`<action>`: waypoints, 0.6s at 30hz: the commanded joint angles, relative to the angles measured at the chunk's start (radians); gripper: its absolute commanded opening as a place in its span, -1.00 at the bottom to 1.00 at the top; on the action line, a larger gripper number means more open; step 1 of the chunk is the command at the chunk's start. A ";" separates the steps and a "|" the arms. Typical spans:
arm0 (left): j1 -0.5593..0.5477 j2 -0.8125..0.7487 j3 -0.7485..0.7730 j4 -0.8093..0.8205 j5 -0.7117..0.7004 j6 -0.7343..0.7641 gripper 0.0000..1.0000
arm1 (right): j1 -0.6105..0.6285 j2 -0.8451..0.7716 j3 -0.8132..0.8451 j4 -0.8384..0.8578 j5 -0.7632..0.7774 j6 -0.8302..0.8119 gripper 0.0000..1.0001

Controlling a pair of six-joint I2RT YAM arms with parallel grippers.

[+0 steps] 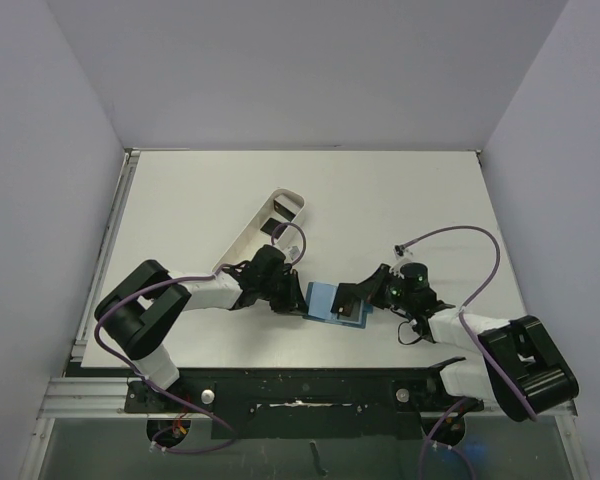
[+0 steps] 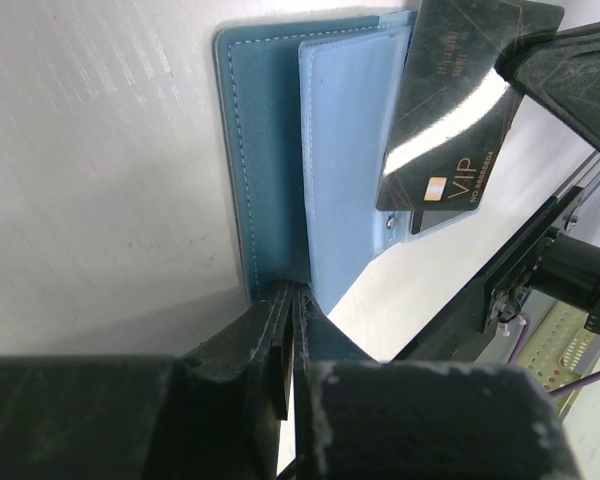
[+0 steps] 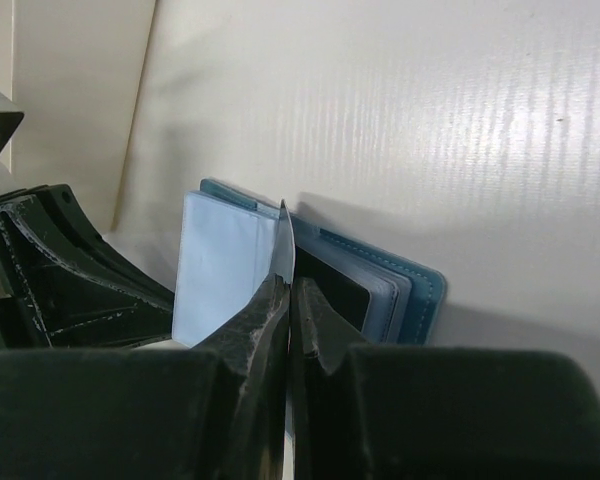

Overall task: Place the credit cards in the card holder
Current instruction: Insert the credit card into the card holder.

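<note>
The teal-blue card holder [image 1: 322,300] lies open on the table between the two arms, its lighter blue inner page [image 2: 345,150] turned up. My left gripper [image 2: 292,292] is shut on the holder's near edge, pinning the cover [image 2: 265,150]. My right gripper [image 3: 290,285] is shut on a black credit card [image 2: 450,110] with gold VIP lettering. It holds that card roughly flat [image 3: 285,235] over the holder's clear pockets. A dark card [image 3: 340,285] appears to sit in one of the holder's pockets. Other dark cards [image 1: 280,210] lie in the white tray.
A long white oblong tray [image 1: 252,240] lies diagonally behind my left arm, close to its wrist. The left gripper's black fingers [image 3: 70,270] stand just left of the holder in the right wrist view. The table's front rail [image 1: 300,385] runs below the holder.
</note>
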 commanded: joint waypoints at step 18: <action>-0.008 0.014 -0.006 0.056 0.001 -0.010 -0.96 | 0.101 0.030 -0.020 0.093 0.121 0.017 -1.00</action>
